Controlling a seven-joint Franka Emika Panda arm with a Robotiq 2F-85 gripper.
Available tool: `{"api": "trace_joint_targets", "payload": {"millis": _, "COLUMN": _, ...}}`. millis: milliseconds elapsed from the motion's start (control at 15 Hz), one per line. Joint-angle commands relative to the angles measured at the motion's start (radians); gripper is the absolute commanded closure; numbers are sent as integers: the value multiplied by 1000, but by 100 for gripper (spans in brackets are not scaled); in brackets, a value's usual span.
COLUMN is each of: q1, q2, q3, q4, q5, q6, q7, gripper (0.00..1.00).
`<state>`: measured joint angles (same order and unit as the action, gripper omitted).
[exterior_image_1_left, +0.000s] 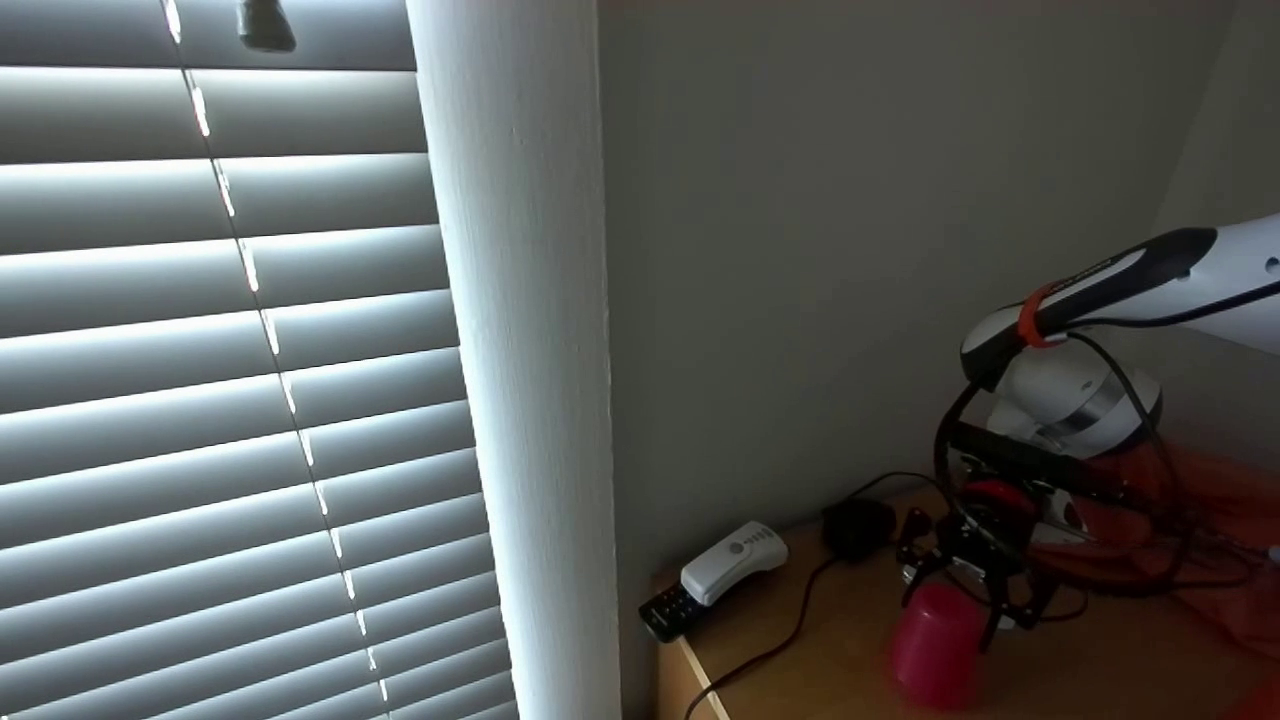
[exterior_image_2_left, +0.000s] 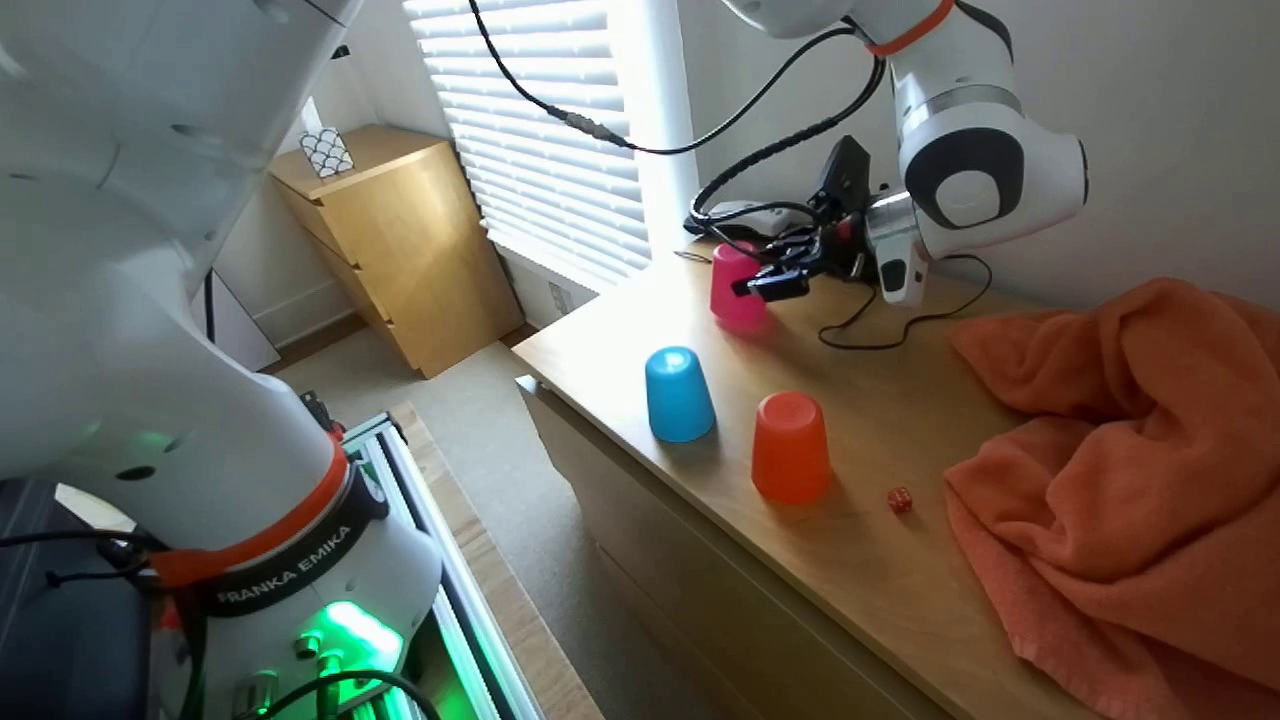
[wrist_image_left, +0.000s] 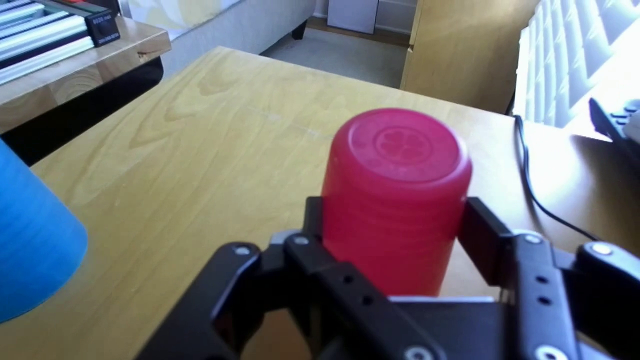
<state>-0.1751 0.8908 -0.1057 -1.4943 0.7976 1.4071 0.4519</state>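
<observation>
the gripper (wrist_image_left: 395, 225) is closed on the pink cup (wrist_image_left: 397, 200), with one of its pads against each side of the wall. this cup is upside down, so its base, which carries a small clover mark, looks upward. it is at the far part of the wooden top (exterior_image_2_left: 870, 400); whether its rim touches the wood, i cannot tell surely. in an exterior view, the blue cup (exterior_image_2_left: 680, 395) and the orange cup (exterior_image_2_left: 791, 450) stand also upside down, apart from the gripper. the red die (exterior_image_2_left: 900, 500) lies between the orange cup and the crumpled orange cloth (exterior_image_2_left: 1140, 480).
</observation>
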Motion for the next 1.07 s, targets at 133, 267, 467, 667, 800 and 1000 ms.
{"api": "trace_joint_targets", "payload": {"millis": 133, "q1": 73, "q2": -155, "q3": -28, "q4": -161, "q5": 44, "q6": 187, "q7": 79, "gripper": 57}}
{"api": "trace_joint_targets", "payload": {"millis": 267, "q1": 111, "q2": -219, "q3": -33, "q4": -241, "q5": 65, "q6": 325, "q7": 127, "gripper": 57}}
{"api": "trace_joint_targets", "payload": {"millis": 467, "q1": 148, "q2": -300, "q3": -22, "q4": -336, "q5": 60, "q6": 473, "q7": 176, "gripper": 57}}
{"api": "trace_joint_targets", "payload": {"millis": 667, "q1": 179, "q2": -369, "q3": -13, "q4": -411, "q5": 52, "q6": 556, "q7": 269, "gripper": 57}}
{"api": "trace_joint_targets", "payload": {"millis": 800, "q1": 199, "q2": -414, "q3": -12, "q4": -458, "q5": 38, "q6": 616, "q7": 317, "gripper": 57}}
{"api": "trace_joint_targets", "payload": {"millis": 1000, "q1": 225, "q2": -468, "q3": -15, "q4": -522, "q5": 18, "q6": 725, "q7": 400, "gripper": 57}}
